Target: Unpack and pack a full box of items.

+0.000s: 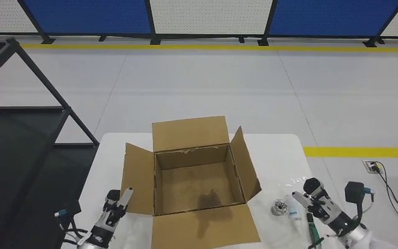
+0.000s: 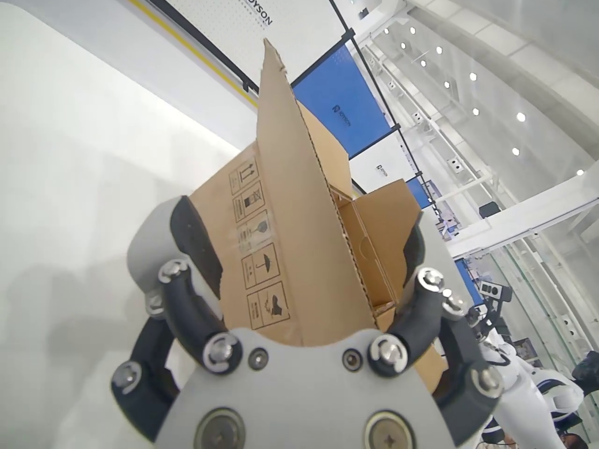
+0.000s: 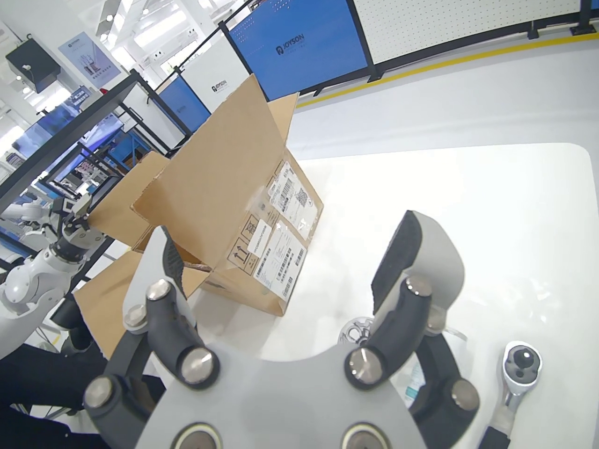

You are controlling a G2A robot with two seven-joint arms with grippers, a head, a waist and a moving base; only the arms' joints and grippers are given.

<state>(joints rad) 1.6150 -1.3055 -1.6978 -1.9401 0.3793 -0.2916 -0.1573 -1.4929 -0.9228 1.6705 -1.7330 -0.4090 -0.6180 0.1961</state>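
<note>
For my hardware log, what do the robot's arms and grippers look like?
The left gripper and right gripper each have two pale grey curved fingers lined with black pads, black linkages with silver screws, and a grey base plate. The arms are white with black joints.

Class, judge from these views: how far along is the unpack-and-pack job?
Unpacking looks done: the box stands open, its floor bare. In hand: nothing; left hand and right hand are open. Left: packing the ratchet and small bottle lying beside the box.
</note>
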